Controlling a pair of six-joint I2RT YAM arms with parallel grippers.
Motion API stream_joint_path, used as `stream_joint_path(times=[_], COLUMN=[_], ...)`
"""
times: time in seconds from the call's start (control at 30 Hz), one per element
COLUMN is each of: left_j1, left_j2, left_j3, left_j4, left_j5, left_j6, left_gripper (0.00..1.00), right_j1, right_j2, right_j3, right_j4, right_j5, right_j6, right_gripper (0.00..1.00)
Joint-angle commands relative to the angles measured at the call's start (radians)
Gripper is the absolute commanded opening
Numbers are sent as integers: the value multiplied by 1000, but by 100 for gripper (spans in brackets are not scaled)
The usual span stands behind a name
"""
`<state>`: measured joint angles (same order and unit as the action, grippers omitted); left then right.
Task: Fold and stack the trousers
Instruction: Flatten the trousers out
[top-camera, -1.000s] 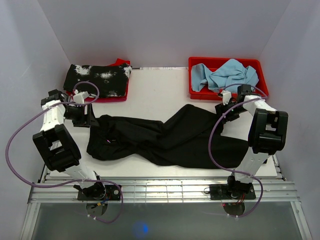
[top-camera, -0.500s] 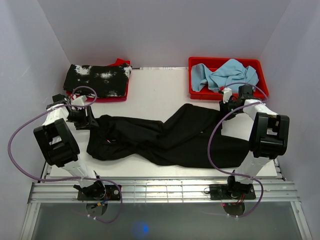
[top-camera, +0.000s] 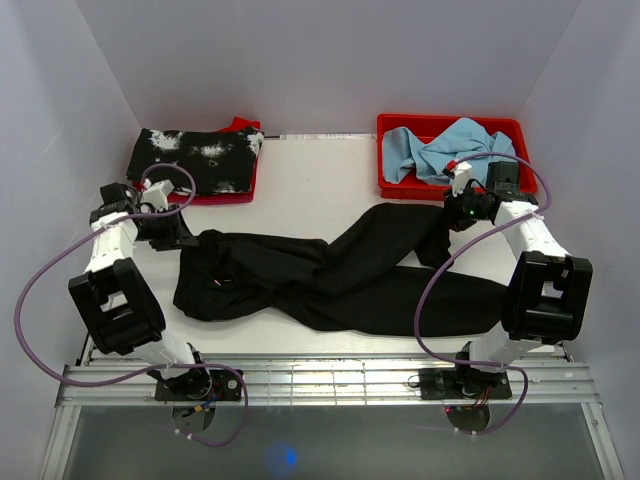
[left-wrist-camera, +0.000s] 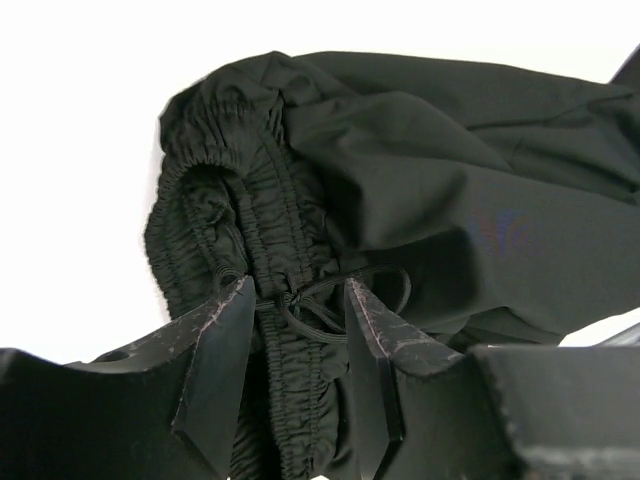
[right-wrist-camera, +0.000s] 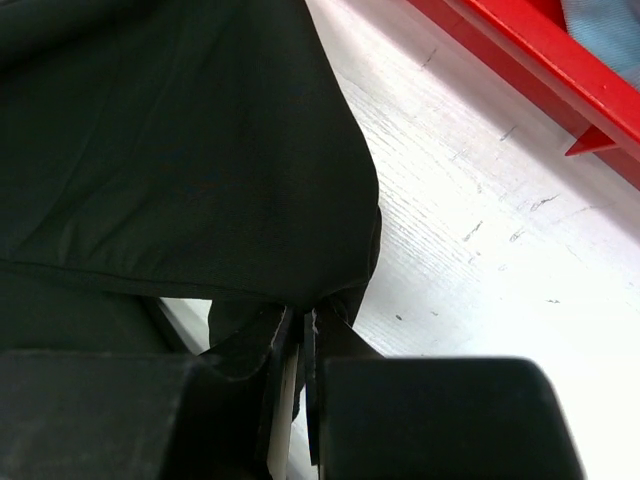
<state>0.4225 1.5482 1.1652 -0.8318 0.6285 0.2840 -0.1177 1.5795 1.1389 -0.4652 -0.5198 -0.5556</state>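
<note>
The black trousers (top-camera: 340, 280) lie lengthwise across the white table, waist at the left and legs to the right. My left gripper (top-camera: 185, 240) stands at the waist end. In the left wrist view it (left-wrist-camera: 298, 290) is open, its jaws partly closed either side of the gathered elastic waistband (left-wrist-camera: 270, 210) and its drawstring. My right gripper (top-camera: 455, 212) is shut on the end of the upper leg, holding it raised near the red bin. In the right wrist view the gripper (right-wrist-camera: 303, 322) pinches a fold of the black fabric (right-wrist-camera: 180, 150) above the table.
A red bin (top-camera: 450, 119) with light blue cloth (top-camera: 455, 150) stands at the back right, its edge (right-wrist-camera: 520, 60) close to my right gripper. A black garment with white splotches (top-camera: 195, 155) lies on a red tray (top-camera: 240, 125) at the back left.
My right gripper has shut on the leg end and drawn it up and back toward the red bin. My left gripper's jaws have narrowed around the waistband.
</note>
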Motion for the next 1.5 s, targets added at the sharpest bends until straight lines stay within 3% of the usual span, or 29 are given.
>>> stream_joint_path(times=[0.0,0.17,0.47,0.73,0.87,0.9,1.03,1.27,1.47], left_j1=[-5,-54,-102,-136,-156,-156,-156,-145,-114], left_j2=[38,111,193,196,181,175,97,-39,-54], left_j3=[-19,-44,-105,-159,-165,-153,-96,10,10], left_j4=[2,63,105,168,180,174,128,56,48], left_j5=[17,-7,-190,-312,-276,-236,-173,-223,-349], left_j6=[6,-57,-75,-127,-144,-146,-149,-167,-134], left_gripper=[51,50,50,61,33,23,2,0,0], right_j1=[-2,-2,-2,-2,-2,-2,-2,-8,-45], right_j2=[-38,-42,-55,-55,-55,-58,-81,-133,-185], right_j3=[32,45,56,53,55,53,44,13,13], right_j4=[-23,-36,-53,-50,-50,-50,-50,-49,-46], right_j5=[-17,-11,4,12,21,27,47,110,176], right_j6=[-21,-26,-29,-23,-23,-26,-49,-90,-142], right_gripper=[8,8,8,8,8,8,8,8,8])
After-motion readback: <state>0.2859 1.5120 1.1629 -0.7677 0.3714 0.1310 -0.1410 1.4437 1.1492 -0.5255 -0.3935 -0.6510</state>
